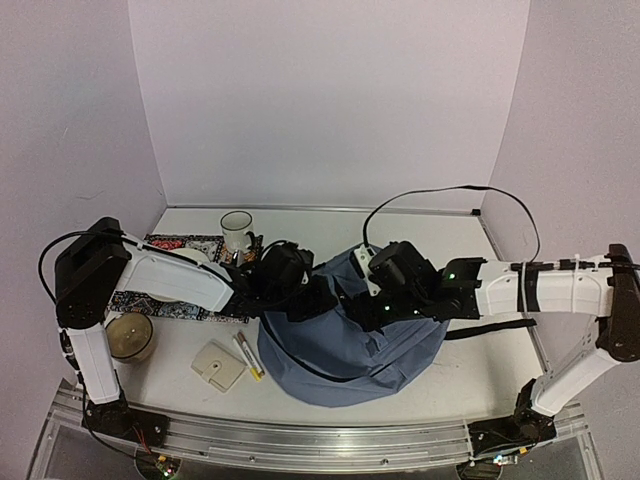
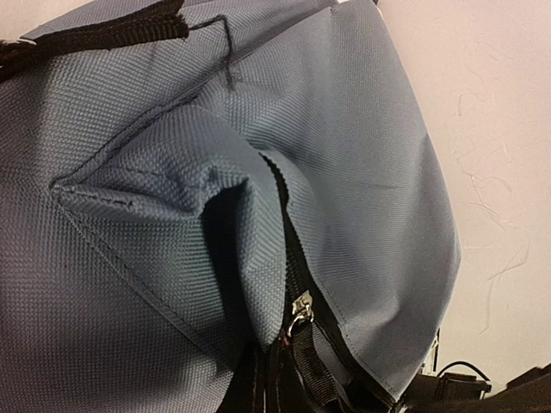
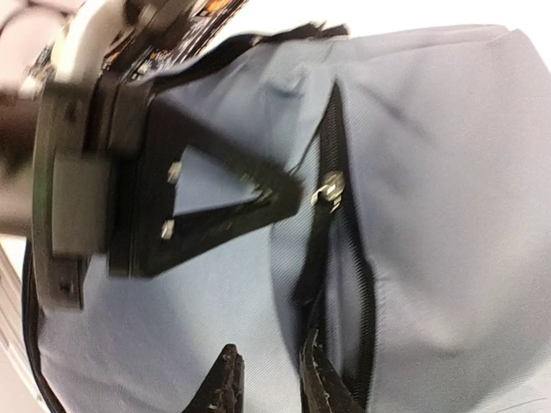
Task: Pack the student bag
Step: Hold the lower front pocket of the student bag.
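blue-grey student bag [image 1: 345,350] lies mid-table [image 1: 430,240], between my arms. my left gripper [image 1: 322,297] is clamped on its fabric beside the zipper [image 3: 331,129]; my right gripper [image 3: 269,385] jaws stand slightly parted.

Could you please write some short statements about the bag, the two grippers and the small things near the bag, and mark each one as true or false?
1. The white mug stands upright, outside the student bag. True.
2. The zipper of the bag is closed all along. False: below the slider it gapes open.
3. The left gripper pinches the bag's fabric beside the zipper. True.
4. The pens lie inside the bag. False: they lie on the table to the left of it, next to a beige wallet.
5. The right gripper holds the mug. False: it is at the bag, near the zipper, with its jaws slightly apart.
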{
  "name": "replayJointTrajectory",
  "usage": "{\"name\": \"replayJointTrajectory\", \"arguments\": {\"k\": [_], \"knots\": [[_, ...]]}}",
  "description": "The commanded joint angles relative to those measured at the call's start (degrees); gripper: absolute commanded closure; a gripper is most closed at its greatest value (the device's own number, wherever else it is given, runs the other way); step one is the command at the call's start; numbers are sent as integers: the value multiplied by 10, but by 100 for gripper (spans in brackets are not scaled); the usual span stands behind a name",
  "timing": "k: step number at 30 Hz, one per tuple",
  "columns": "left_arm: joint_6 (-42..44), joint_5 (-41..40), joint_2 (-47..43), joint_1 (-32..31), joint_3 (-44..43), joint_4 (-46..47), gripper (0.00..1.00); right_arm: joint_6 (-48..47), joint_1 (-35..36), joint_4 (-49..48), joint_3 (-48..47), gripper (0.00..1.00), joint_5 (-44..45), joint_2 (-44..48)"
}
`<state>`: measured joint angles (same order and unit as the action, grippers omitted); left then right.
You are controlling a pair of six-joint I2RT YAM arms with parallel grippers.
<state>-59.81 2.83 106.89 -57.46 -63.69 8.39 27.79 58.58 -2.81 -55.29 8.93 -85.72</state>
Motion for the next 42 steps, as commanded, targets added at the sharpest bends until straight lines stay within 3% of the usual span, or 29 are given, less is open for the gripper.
{"name": "replayJointTrajectory", "arguments": {"k": [1,19,21,27,42], "knots": [[10,-4,-25,0,9,13,100,14,-14,56,-45,77,31,-21],[11,12,-30,-1,14,34,100,-7,-31,61,-101,77,5,-123],[10,14,-30,-1,14,36,100,-10,-33,61,-103,79,3,-127],[10,17,-32,-3,16,41,100,-16,-34,62,-109,100,2,-126],[10,18,-45,-10,31,46,100,-66,-61,66,-197,100,38,-118]]}}
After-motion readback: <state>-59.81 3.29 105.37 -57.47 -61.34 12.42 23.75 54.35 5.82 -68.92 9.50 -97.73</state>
